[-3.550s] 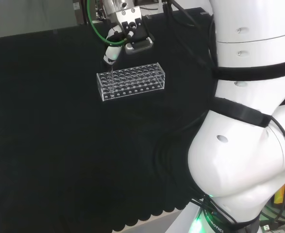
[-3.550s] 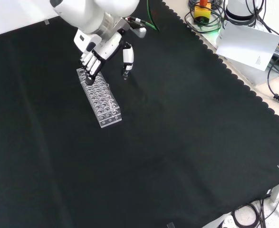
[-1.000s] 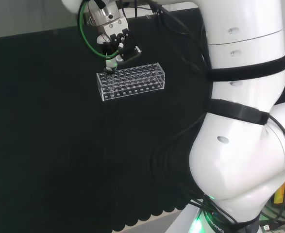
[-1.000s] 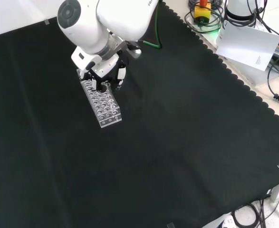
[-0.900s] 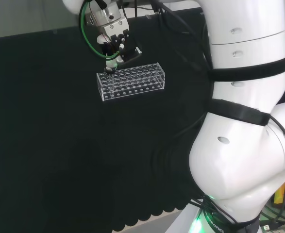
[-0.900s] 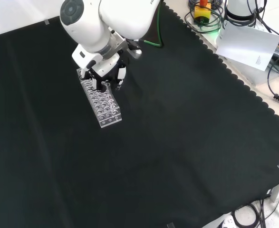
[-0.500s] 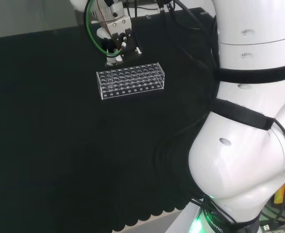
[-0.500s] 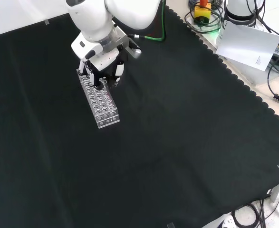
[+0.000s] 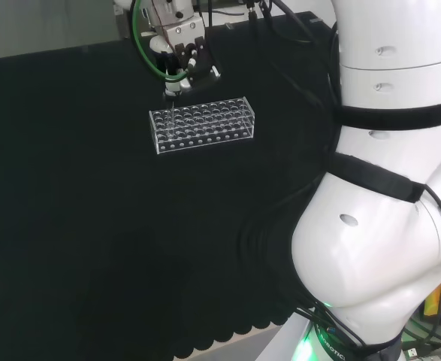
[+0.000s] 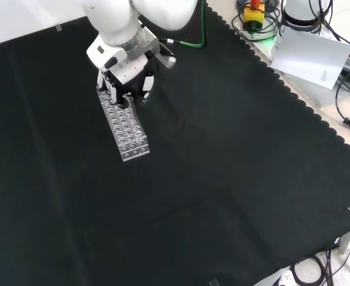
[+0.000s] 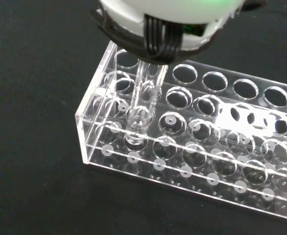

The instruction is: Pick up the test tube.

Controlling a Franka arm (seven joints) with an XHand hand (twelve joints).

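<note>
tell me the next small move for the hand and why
Probably keep lifting straight up. The hand has its fingers curled on the test tube, whose rounded bottom appears still within the clear rack in the wrist view; a sideways move now could catch the rack.

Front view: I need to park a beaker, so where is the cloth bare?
Bare cloth spreads from the clear rack to the scalloped edge, and below the rack too. It is crowded at the rack's upper end, where the hand hangs.
</note>
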